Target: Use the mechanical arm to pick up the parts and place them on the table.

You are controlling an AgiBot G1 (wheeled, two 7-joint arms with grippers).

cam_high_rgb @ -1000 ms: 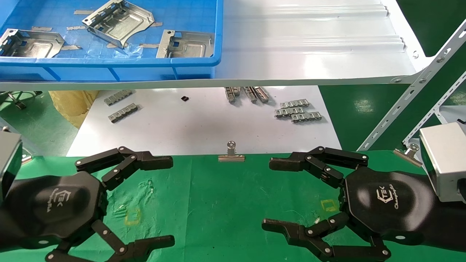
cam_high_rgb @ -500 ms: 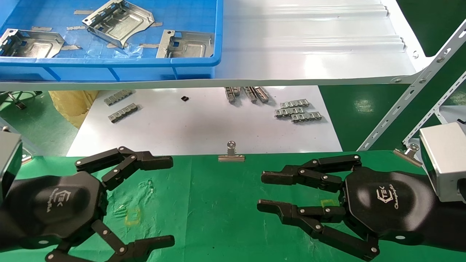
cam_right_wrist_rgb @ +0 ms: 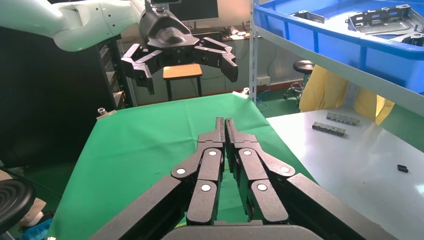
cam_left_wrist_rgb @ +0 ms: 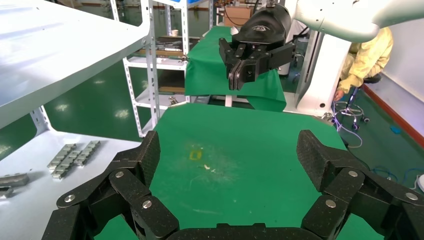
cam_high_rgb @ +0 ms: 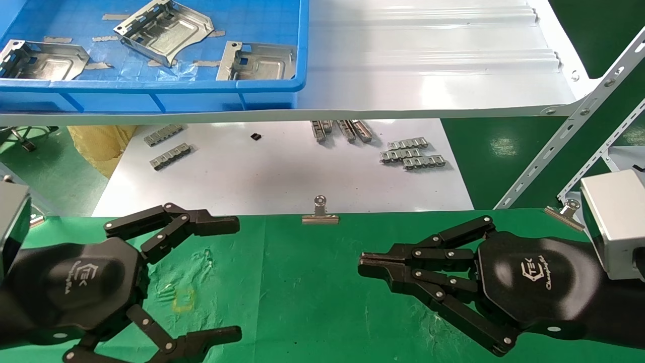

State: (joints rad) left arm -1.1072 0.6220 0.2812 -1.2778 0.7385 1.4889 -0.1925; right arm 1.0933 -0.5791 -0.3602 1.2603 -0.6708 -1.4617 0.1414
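Parts flat in bin, tabs leftward

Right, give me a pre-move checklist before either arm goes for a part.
1. Parts in blue bin, none on the table: ok.
2. Left gripper open, empty: ok.
3. Right gripper open for a grasp: not ok, shut on nothing.
4. Drop area between grippers free: ok.
5. Binder clip at cloth edge, clear of grippers: ok.
6. Reach to the bin: cannot tell.
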